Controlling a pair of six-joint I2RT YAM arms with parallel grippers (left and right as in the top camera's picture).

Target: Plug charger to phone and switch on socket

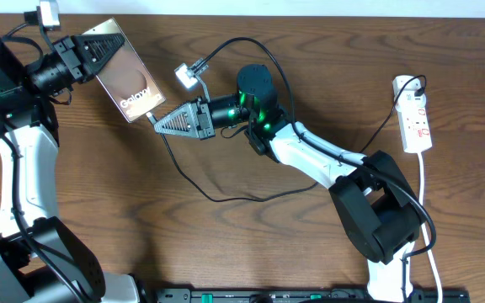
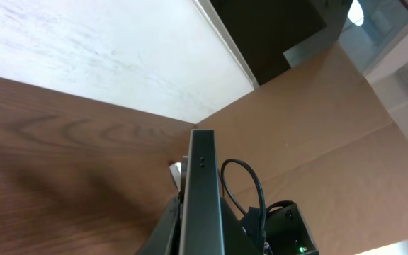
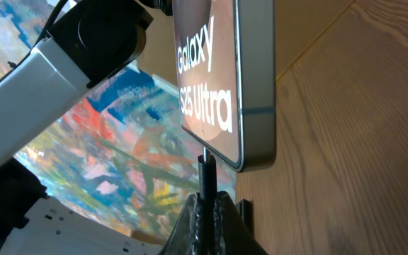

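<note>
My left gripper (image 1: 98,52) is shut on the upper part of the bronze phone (image 1: 126,80) and holds it tilted above the table's far left. In the left wrist view the phone's dark edge (image 2: 202,191) runs up between my left gripper's (image 2: 198,223) jaws. My right gripper (image 1: 160,124) is shut on the charger (image 1: 217,199) close behind its plug tip. In the right wrist view the thin black charger (image 3: 205,173) rises from my right gripper (image 3: 207,202) and meets the bottom edge of the phone (image 3: 225,78). How deep the plug sits I cannot tell. The white socket (image 1: 416,116) lies at the far right.
The charger's slack loops over the wood between the two arms toward the socket. The socket's white cord (image 1: 425,198) runs down the right side past the right arm's base (image 1: 381,215). A brown cardboard sheet (image 2: 317,120) lies beyond the phone.
</note>
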